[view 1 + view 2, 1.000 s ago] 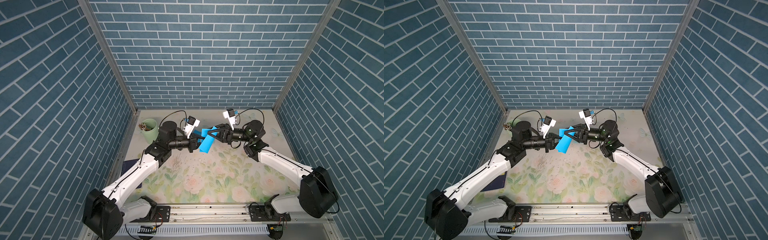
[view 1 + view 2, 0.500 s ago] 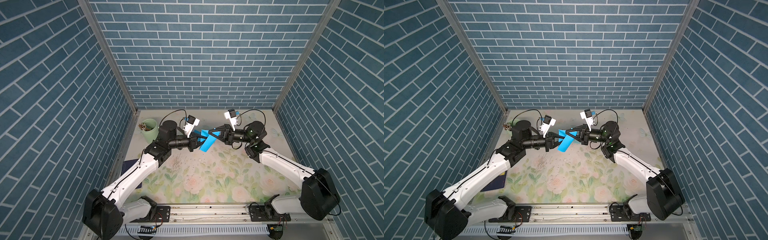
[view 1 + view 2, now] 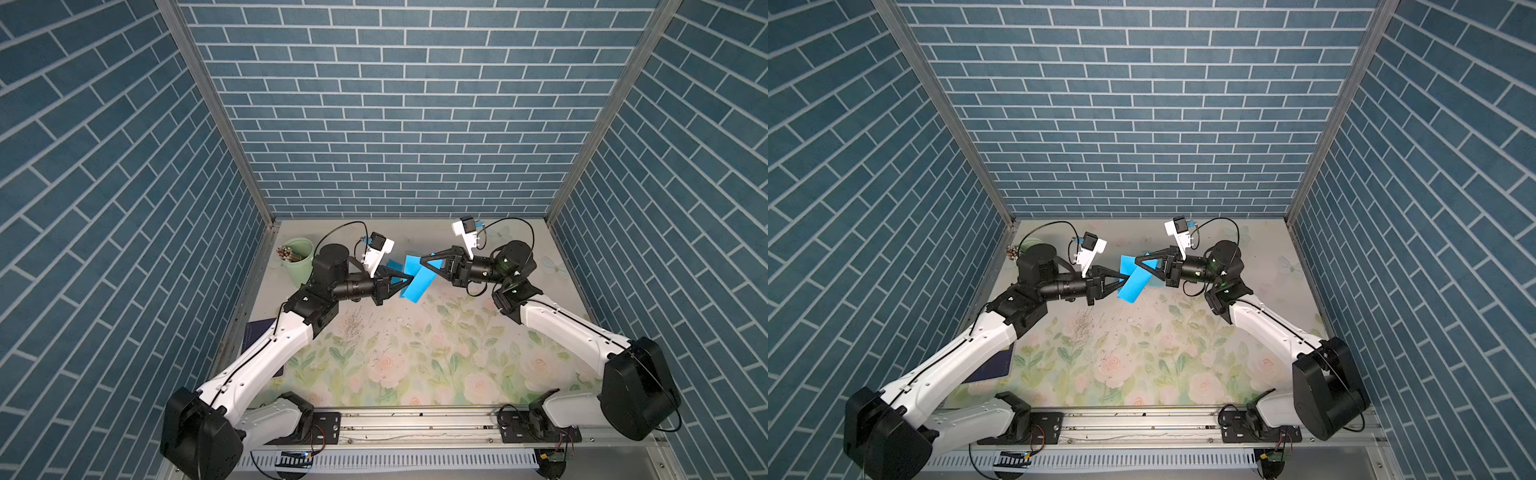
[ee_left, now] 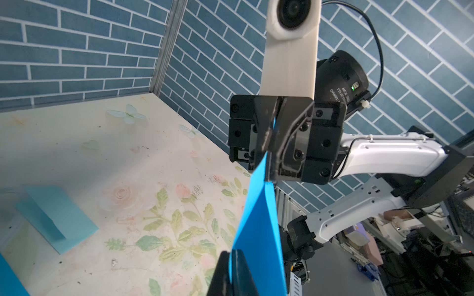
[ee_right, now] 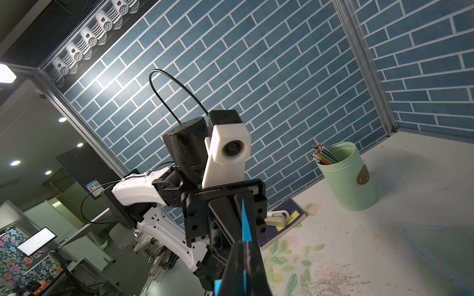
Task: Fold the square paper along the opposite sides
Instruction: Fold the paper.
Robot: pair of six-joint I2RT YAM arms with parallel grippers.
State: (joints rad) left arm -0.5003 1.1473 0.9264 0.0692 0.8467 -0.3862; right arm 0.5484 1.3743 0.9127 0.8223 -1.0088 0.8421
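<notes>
Blue paper (image 3: 417, 286), pinched by left gripper (image 3: 408, 279) and right gripper (image 3: 422, 260), stretches lengthwise between them, tilted.

Blue brick walls (image 3: 399, 104), floral tabletop (image 3: 415, 353), ceiling spotlights (image 5: 15, 162)

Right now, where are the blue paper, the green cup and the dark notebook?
blue paper (image 3: 417, 286): in a top view, the sheet's lower flap.
green cup (image 3: 299, 270): in a top view, its side wall.
dark notebook (image 3: 257, 332): in a top view, its bare cover.
</notes>
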